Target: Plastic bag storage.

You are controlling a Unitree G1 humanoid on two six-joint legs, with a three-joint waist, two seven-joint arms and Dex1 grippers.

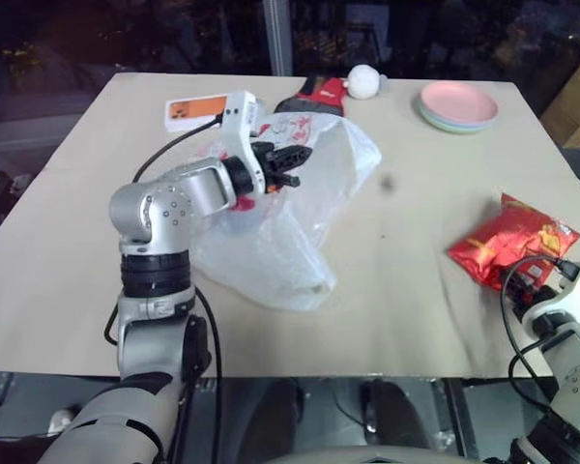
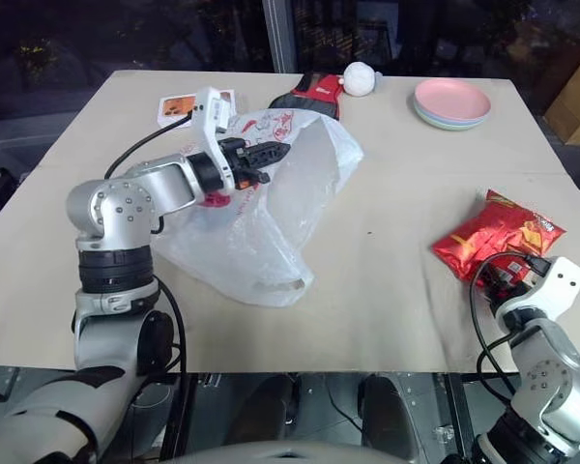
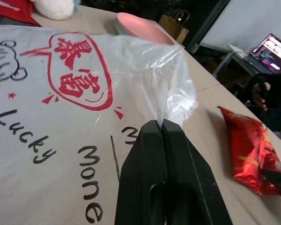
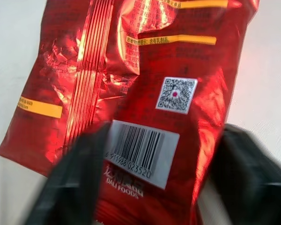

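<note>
Nearest, the right tool [image 4: 145,187] straddles the red snack packet [image 2: 493,242] with fingers apart, while the left tool [image 3: 165,136], clamped shut, lifts the plastic bag [image 1: 290,222] mid-desk [image 1: 416,319], so storage looks barely begun.

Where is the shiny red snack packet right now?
The snack packet lies on the table's right side, just ahead of the right gripper, below the pink plates.
</note>
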